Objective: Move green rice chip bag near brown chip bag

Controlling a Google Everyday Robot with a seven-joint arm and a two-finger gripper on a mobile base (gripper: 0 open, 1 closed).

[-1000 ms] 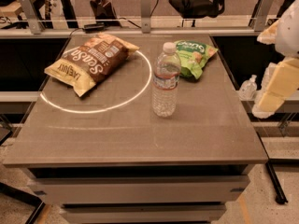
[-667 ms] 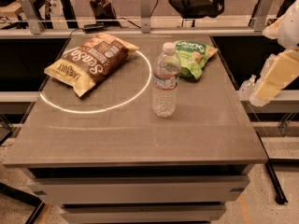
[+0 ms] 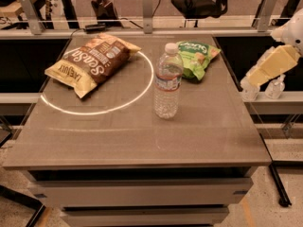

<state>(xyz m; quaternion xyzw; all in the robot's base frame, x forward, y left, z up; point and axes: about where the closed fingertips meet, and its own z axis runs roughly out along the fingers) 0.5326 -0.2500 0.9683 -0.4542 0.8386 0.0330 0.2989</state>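
Observation:
The green rice chip bag point(image 3: 195, 57) lies at the far right of the table, small and bright green with white lettering. The brown chip bag point(image 3: 92, 62) lies at the far left, large, with white lettering, partly inside a white ring of light. A clear water bottle point(image 3: 167, 81) stands upright between them. My gripper point(image 3: 262, 88) hangs off the table's right edge, to the right of the green bag and apart from it. It is open and empty, at the tan arm link point(image 3: 273, 64).
The grey table point(image 3: 142, 136) has drawers below its front edge. A glowing ring point(image 3: 99, 110) marks the table's left half. A metal rail with posts point(image 3: 147, 6) runs behind the table. A shelf ledge point(image 3: 279, 98) lies to the right under the gripper.
The arm at the right has shifted and turned. The bags and the bottle have not moved.

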